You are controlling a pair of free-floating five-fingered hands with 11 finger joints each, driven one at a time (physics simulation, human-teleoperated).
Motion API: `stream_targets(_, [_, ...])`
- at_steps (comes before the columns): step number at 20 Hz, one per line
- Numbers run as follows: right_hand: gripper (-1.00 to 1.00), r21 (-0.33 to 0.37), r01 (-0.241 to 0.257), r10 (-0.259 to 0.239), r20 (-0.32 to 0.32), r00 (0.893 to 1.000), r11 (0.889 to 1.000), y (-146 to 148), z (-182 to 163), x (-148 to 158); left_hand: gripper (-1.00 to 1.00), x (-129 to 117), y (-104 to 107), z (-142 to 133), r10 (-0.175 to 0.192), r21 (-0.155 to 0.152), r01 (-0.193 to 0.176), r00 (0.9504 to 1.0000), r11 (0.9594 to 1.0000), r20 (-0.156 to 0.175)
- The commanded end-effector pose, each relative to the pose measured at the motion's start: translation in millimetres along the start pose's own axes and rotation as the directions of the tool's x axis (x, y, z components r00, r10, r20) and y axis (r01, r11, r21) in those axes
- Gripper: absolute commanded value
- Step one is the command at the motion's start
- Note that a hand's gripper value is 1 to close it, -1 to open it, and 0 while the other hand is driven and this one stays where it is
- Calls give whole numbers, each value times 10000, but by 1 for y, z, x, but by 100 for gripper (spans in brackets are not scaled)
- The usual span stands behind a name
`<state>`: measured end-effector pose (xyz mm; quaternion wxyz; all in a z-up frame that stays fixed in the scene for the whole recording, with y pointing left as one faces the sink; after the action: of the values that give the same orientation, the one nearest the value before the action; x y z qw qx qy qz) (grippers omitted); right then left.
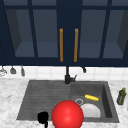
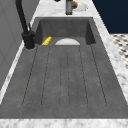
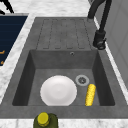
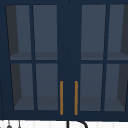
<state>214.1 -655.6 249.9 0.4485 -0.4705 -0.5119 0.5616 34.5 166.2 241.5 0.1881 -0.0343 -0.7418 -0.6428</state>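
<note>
Sink [image 1: 37,95] up front, left hand [image 1: 43,117] near its front edge beside red ball [image 1: 67,115], finger state unclear.

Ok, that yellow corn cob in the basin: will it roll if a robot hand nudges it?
Probably. The corn cob looks round and lies flat on the basin floor, so a sideways push would likely roll it towards the white plate beside it. It looks stiff, not floppy. Its bumpy surface may help grip.
</note>
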Motion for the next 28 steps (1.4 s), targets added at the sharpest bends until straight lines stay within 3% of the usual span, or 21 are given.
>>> stream_targets(1, [-100, 44, 120, -120, -18, 9999, 9999, -3, 11, 29, 0, 0, 0, 0, 0, 0, 0, 10000, 10000, 0])
stream_targets(12, [-100, 1025, 939, -935, -79, 9956, 9903, -38, 32, 93, 0, 0, 0, 0, 0, 0, 0, 10000, 10000, 0])
stream_targets(15, [-100, 724, 1008, -993, -230, 9948, 9923, -45, 52, 104, 0, 0, 0, 0, 0, 0, 0, 10000, 10000, 0])
stream_targets(21, [-100, 534, 1590, -1569, -417, 9867, 9858, -65, 94, 119, 0, 0, 0, 0, 0, 0, 0, 10000, 10000, 0])
stream_targets(24, [-100, 217, 1319, -1302, -659, 9893, 9910, -61, 104, 121, 0, 0, 0, 0, 0, 0, 0, 10000, 10000, 0])
stream_targets(25, [-100, 589, 938, -937, -47, 9956, 9938, -62, 91, 123, 0, 0, 0, 0, 0, 0, 0, 10000, 10000, 0])
stream_targets(28, [-100, 506, 1068, -1066, -76, 9943, 9930, -61, 97, 127, 0, 0, 0, 0, 0, 0, 0, 10000, 10000, 0])
